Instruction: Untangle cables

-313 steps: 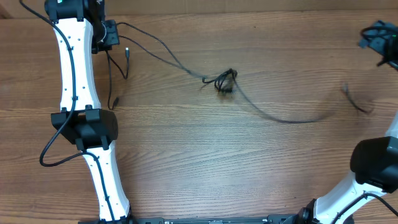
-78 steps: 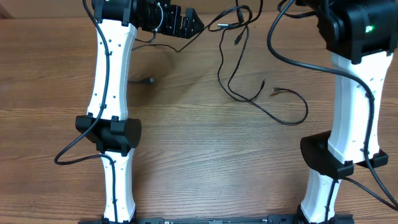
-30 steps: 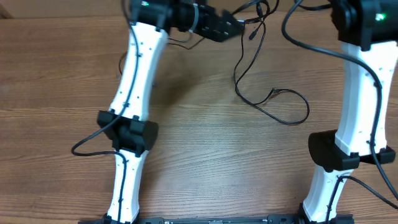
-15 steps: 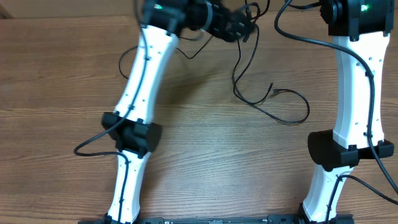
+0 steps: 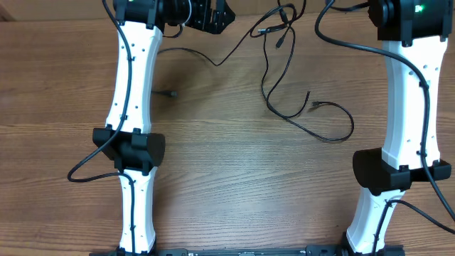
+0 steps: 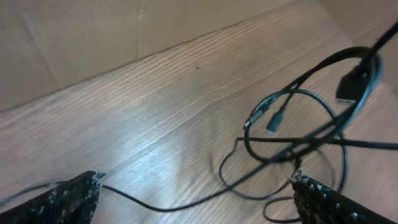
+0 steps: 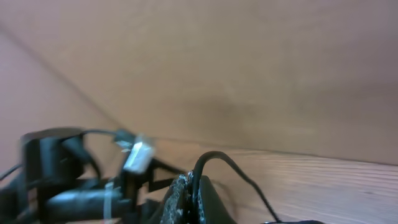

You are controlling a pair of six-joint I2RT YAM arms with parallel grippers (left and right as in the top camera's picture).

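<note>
On the table (image 5: pixel 227 178), the left gripper (image 5: pixel 215 16) hovers at the far edge with jaws spread wide, the right gripper (image 7: pixel 189 196) pinches the cables (image 5: pixel 274 78), whose tangle hangs between them, ends trailing on the wood

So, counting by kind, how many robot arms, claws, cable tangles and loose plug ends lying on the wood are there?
Robot arms: 2, the left arm and the right arm.
Claws: 2, the left claw open, the right claw shut on the tangle.
Tangles: 1, the cable tangle.
Loose ends: 3 plug ends lying flat.
Total: 8.
</note>
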